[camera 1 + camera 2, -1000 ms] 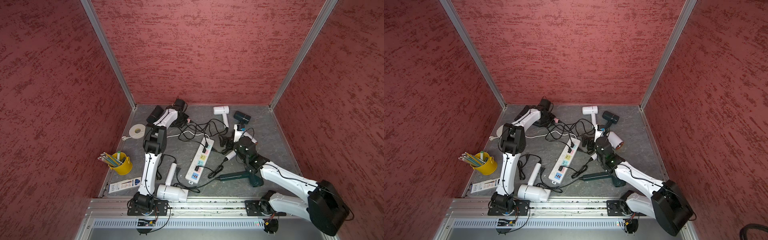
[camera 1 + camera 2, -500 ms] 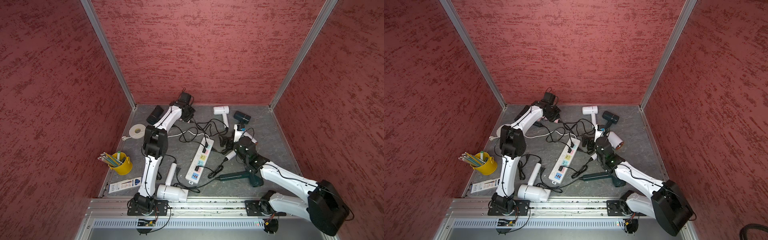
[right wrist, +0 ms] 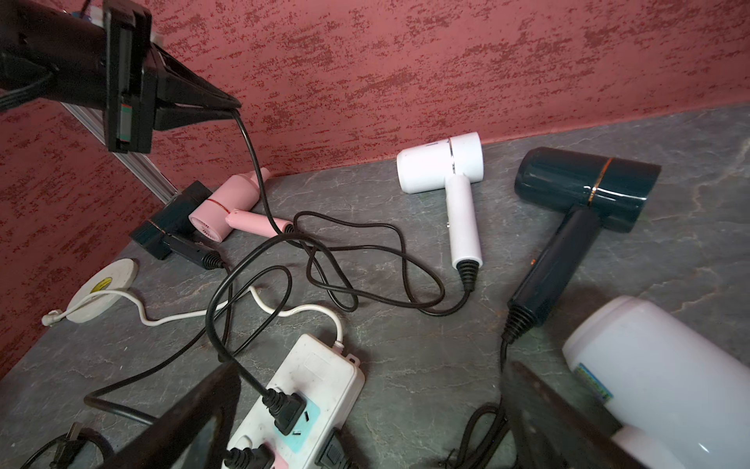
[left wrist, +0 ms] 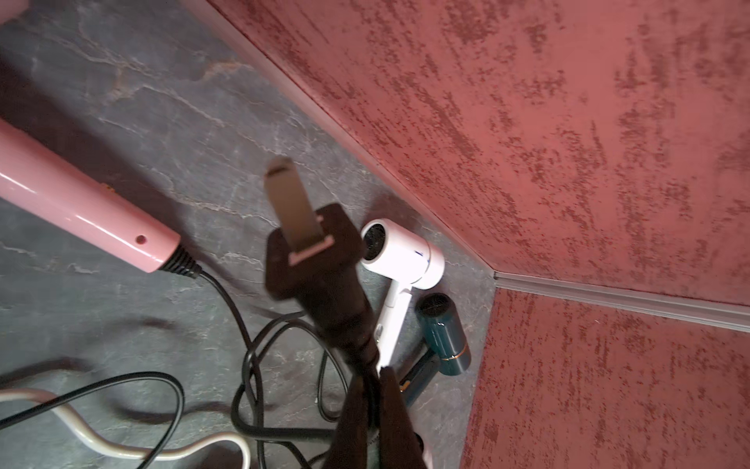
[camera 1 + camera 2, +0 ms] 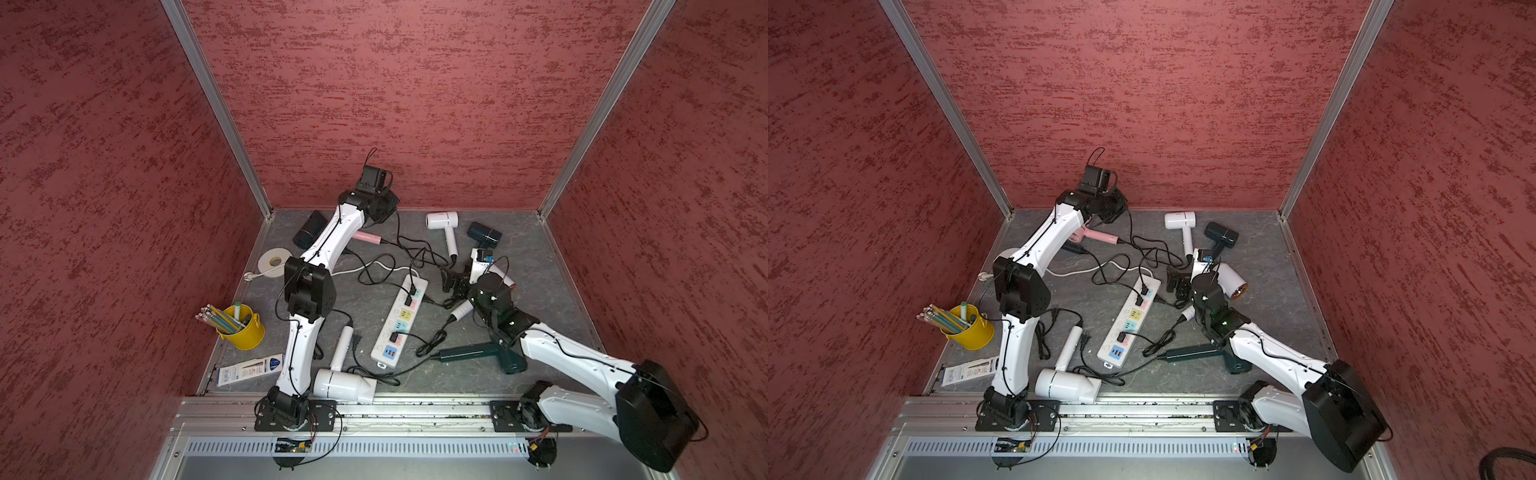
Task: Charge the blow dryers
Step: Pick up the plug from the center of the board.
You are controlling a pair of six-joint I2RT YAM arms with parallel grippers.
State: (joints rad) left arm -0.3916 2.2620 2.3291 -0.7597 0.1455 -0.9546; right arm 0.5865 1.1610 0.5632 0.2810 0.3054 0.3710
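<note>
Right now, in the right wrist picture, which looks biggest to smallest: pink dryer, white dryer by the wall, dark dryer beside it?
1. dark dryer
2. white dryer
3. pink dryer; it lies farther off, so its true size is unsure.

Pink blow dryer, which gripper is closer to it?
Left. The left gripper, gripping a cord, hangs above the pink blow dryer; the right gripper sits open by the power strip.

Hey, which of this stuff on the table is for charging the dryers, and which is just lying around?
For the job: pink dryer, three white dryers, two dark dryers, green dryer, power strip, plug, its cord in the left gripper.
Lying about: tape roll, pencil cup, packet.
</note>
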